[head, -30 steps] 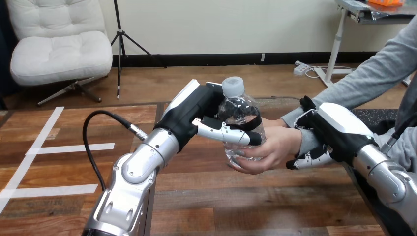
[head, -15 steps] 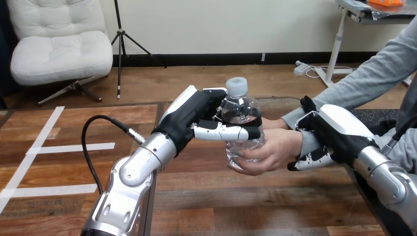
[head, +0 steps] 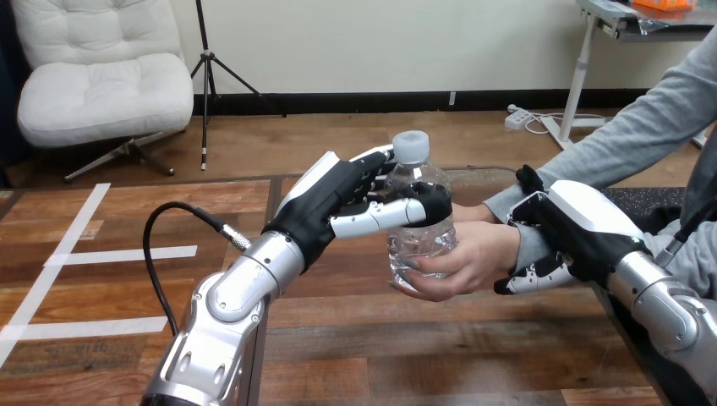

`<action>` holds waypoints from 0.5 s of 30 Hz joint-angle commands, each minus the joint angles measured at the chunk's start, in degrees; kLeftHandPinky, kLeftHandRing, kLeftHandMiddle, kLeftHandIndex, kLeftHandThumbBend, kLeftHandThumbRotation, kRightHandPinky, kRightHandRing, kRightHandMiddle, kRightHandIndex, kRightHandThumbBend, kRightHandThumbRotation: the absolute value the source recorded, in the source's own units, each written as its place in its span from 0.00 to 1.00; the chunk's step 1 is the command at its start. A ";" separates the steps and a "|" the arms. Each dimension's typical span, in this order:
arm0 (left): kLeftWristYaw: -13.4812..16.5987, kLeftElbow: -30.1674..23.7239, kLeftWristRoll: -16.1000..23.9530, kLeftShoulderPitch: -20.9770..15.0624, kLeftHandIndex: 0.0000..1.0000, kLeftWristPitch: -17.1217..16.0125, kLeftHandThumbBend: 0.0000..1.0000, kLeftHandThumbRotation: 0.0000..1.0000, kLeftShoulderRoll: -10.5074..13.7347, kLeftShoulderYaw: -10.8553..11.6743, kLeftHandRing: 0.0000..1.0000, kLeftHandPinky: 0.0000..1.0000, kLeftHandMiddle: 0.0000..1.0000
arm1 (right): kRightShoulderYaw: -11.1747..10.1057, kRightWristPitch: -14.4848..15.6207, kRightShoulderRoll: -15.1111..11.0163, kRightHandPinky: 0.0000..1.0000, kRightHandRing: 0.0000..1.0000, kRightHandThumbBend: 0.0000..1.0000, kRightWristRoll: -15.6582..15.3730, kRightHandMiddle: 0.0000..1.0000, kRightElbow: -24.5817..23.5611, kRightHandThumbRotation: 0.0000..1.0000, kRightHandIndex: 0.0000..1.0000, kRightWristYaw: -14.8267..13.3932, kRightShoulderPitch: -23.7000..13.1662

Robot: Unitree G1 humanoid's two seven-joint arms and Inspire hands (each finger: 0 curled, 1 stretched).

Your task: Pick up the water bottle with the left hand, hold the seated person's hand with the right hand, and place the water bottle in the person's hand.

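Currently the water bottle (head: 420,233) stands upright and clear of the table (head: 355,355), over the table's far half and toward its right edge. The left hand (head: 334,199) is opening round the bottle's upper section: the thumb lies across the front of the bottle just below the shoulder, and the fingers (head: 372,161) wrap round the back side near the neck. The white cap (head: 411,147) projects above the left hand and is uncovered. The person's hand (head: 473,254) reaches in from the right edge of the table and encloses the bottle's lower section, with its fingertips wrapped under and round the base. Both the left hand and the person's hand are therefore on the bottle at once, the left hand above and the person's hand below, the two just beside each other. The right hand (head: 579,222) is clamped on the person's wrist (head: 526,241), over the grey sleeve: its curled fingers stand above the wrist and its thumb shows beneath it. The left arm (head: 228,313) rises from the near edge of the table toward the bottle.
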 commanded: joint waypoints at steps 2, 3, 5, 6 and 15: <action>0.54 0.48 -0.42 -4.80 0.98 -1.69 1.00 0.79 0.21 0.93 0.94 0.85 0.96 | -1.89 -0.56 0.25 0.22 0.26 0.74 1.14 0.32 -1.41 0.00 0.33 -0.83 -1.80; 0.59 0.50 -0.38 -4.78 0.98 -1.75 1.00 0.79 0.22 0.93 0.94 0.85 0.96 | -1.84 -0.65 0.21 0.22 0.26 0.74 1.05 0.32 -1.40 0.00 0.33 -0.93 -1.82; 0.65 0.53 -0.34 -4.76 0.98 -1.83 1.00 0.82 0.23 0.93 0.94 0.86 0.96 | -1.78 -0.71 0.16 0.22 0.26 0.74 0.94 0.32 -1.41 0.00 0.33 -0.99 -1.85; 0.73 0.53 -0.27 -4.73 0.98 -1.92 1.00 0.83 0.25 0.91 0.94 0.86 0.96 | -1.75 -0.74 0.12 0.22 0.26 0.75 0.90 0.32 -1.47 0.00 0.33 -0.99 -1.85; 1.34 0.80 0.25 -4.60 0.99 -2.69 1.00 0.89 0.33 0.82 0.95 0.89 0.97 | -1.71 -0.32 0.06 0.22 0.27 0.73 0.95 0.32 -1.63 0.00 0.33 -0.38 -1.95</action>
